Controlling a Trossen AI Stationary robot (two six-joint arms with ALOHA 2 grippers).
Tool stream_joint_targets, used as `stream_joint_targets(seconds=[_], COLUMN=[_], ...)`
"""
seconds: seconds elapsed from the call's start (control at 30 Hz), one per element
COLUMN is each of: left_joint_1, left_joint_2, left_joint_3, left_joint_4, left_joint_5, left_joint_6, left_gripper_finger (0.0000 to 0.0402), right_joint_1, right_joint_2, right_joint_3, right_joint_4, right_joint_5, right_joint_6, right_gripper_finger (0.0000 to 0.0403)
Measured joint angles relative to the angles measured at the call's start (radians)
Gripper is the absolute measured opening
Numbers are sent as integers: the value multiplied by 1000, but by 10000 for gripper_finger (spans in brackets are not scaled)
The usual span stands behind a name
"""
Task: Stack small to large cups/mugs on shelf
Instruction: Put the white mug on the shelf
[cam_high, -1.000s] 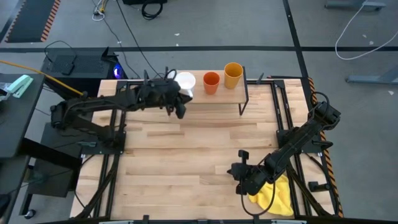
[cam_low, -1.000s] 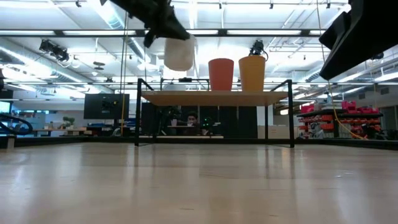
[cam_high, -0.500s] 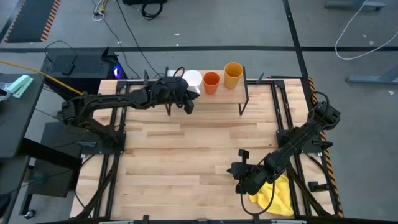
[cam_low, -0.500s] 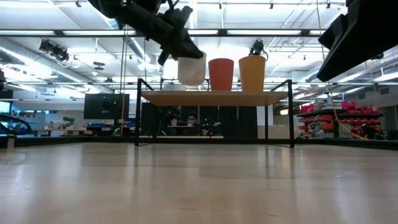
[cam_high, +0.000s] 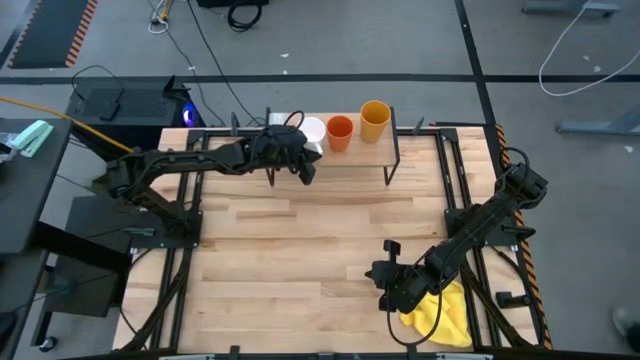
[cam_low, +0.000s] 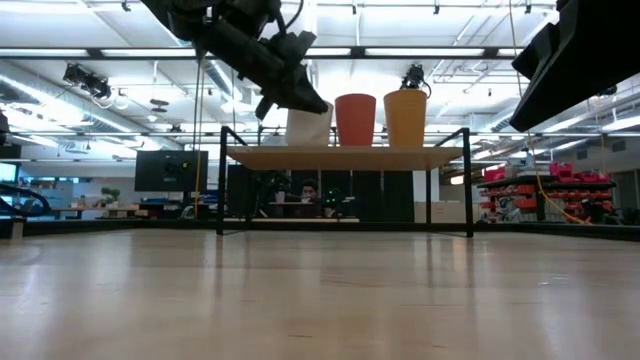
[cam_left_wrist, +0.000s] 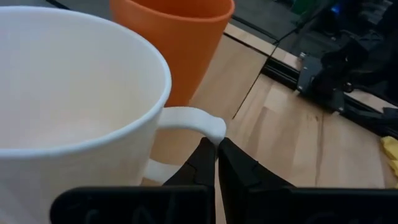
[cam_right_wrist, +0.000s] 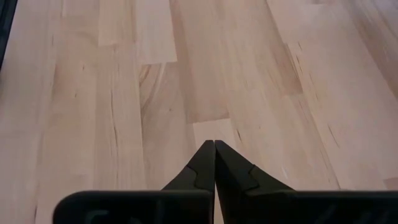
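The mug (cam_high: 312, 129) is showing white, one cup (cam_high: 340, 131) red-orange, the other cup (cam_high: 375, 119) yellow-orange, the cloth (cam_high: 446, 312) yellow.

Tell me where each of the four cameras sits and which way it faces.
High: overhead, straight down on both arms and the shelf.
Low: tabletop height, level toward the shelf; the left gripper comes in from above.
Left wrist: past shut fingers pinching the white mug by its handle.
Right wrist: down past the shut right gripper at bare tabletop.
Shared: high, low and left wrist all show mug and red-orange cup.
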Motion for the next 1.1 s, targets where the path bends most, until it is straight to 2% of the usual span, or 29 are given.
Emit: stream_joint_targets(seconds=[0.8,1.1], left_joint_1=[1,0], left_joint_2=[4,4], left_joint_3=[0,0], left_joint_4=[20,20], left_joint_5=[-64,-65], left_joint_6=[-106,-128], left_gripper_finger=[10,43], right_joint_1=[0,0], right_joint_2=[0,0], right_joint_3=[0,0], right_joint_4=[0,0], right_joint_5=[0,0], right_joint_6=[-1,-3], right_gripper_finger=[11,12])
